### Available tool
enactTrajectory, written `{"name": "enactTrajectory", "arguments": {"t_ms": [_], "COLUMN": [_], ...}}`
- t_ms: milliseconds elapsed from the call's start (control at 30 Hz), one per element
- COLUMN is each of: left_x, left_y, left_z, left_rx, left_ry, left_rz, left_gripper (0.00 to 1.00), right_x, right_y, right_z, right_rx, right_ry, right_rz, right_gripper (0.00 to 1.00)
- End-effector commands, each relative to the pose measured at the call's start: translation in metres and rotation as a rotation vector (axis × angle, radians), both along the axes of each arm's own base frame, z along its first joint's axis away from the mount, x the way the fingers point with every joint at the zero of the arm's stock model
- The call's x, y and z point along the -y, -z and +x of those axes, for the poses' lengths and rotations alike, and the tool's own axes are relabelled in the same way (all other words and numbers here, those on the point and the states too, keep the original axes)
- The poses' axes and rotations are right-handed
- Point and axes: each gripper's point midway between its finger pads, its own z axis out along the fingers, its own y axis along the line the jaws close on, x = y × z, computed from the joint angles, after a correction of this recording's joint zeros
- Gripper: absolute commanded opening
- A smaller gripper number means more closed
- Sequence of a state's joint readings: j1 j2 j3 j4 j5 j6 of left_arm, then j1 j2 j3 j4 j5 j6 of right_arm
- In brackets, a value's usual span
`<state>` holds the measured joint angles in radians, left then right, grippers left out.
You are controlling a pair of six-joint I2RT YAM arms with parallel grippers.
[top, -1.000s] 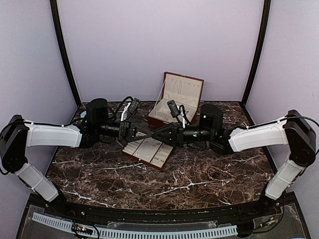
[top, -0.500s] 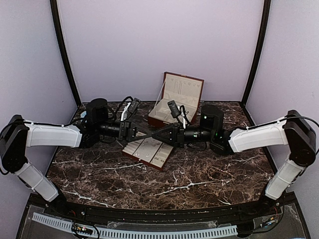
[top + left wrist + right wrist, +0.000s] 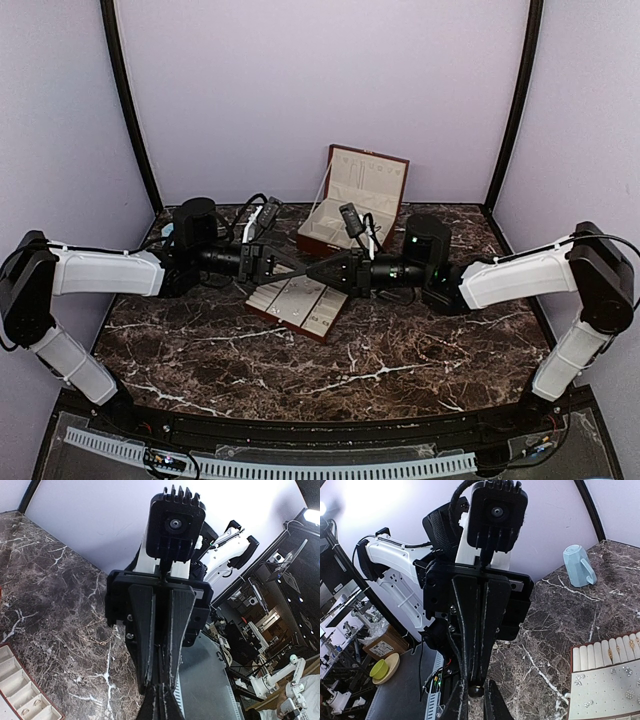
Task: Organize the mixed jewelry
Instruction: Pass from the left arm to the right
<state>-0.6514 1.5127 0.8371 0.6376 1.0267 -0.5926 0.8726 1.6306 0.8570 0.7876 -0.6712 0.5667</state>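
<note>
My left gripper (image 3: 299,268) and right gripper (image 3: 308,272) meet tip to tip high above the flat cream-lined tray (image 3: 318,318). In the right wrist view my right gripper (image 3: 476,700) has a small dark bead with a gold top (image 3: 476,690) between its fingers. The left gripper's shut tips come down onto that bead; I cannot tell whether they pinch it. In the left wrist view my left gripper (image 3: 162,704) is shut. Tiny sparkling pieces (image 3: 625,671) and rings (image 3: 610,653) lie in the tray. A thin gold chain (image 3: 100,639) lies on the marble.
The red-brown hinged box (image 3: 355,200) stands open behind the grippers. A blue cup (image 3: 577,566) stands on the marble at the far left, behind the left arm. Two more small pieces (image 3: 496,646) lie on the table under the grippers. The tray's corner (image 3: 20,695) shows at lower left.
The right arm's body has shifted slightly to the right. Both sets of fingertips stay together above the tray. The left arm has not moved.
</note>
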Motion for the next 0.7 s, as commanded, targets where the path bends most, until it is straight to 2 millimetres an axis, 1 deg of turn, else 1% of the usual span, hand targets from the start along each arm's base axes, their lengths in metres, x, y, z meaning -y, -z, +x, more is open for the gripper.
{"name": "enactTrajectory", "arguments": {"t_ms": [0, 67, 100, 133, 167, 233, 300, 467, 533, 567, 600, 633, 667], "left_x": [0.003, 0.003, 0.003, 0.003, 0.003, 0.003, 0.003, 0.002, 0.002, 0.001, -0.001, -0.003, -0.006], "left_y": [-0.017, -0.016, -0.017, -0.017, -0.017, -0.017, -0.017, -0.015, -0.012, -0.010, -0.007, -0.005, -0.004], "left_z": [-0.001, -0.001, -0.001, -0.001, -0.001, -0.001, 0.000, 0.002, 0.007, 0.013, 0.015, 0.023, 0.025], "left_rx": [0.040, 0.039, 0.040, 0.040, 0.040, 0.041, 0.043, 0.042, 0.048, 0.054, 0.066, 0.079, 0.101], "left_ry": [0.010, 0.009, 0.010, 0.007, 0.006, 0.006, 0.002, -0.012, -0.048, -0.089, -0.108, -0.164, -0.193], "left_rz": [-0.035, -0.035, -0.036, -0.035, -0.036, -0.035, -0.034, -0.024, -0.002, 0.013, 0.038, 0.058, 0.084], "left_gripper": [0.06, 0.14, 0.20, 0.24, 0.30, 0.36, 0.40, 0.43, 0.46, 0.47, 0.48, 0.49, 0.50], "right_x": [0.001, 0.002, 0.003, 0.003, 0.004, 0.006, 0.008, 0.012, 0.014, 0.015, 0.016, 0.017, 0.019], "right_y": [-0.002, -0.002, -0.003, -0.003, -0.003, -0.004, -0.004, -0.006, -0.007, -0.006, -0.006, -0.006, -0.005], "right_z": [0.000, 0.001, 0.001, 0.002, 0.002, 0.004, 0.005, 0.008, 0.008, 0.009, 0.010, 0.011, 0.012], "right_rx": [-0.004, -0.005, -0.005, -0.006, -0.005, -0.005, -0.006, -0.007, -0.006, -0.004, -0.002, -0.001, 0.000], "right_ry": [0.028, 0.032, 0.035, 0.039, 0.042, 0.052, 0.060, 0.072, 0.077, 0.082, 0.085, 0.091, 0.096], "right_rz": [0.014, 0.017, 0.019, 0.019, 0.021, 0.024, 0.027, 0.033, 0.031, 0.027, 0.022, 0.015, 0.005], "right_gripper": [0.08, 0.07, 0.07, 0.07, 0.07, 0.07, 0.07, 0.07, 0.07, 0.07, 0.07, 0.07, 0.07]}}
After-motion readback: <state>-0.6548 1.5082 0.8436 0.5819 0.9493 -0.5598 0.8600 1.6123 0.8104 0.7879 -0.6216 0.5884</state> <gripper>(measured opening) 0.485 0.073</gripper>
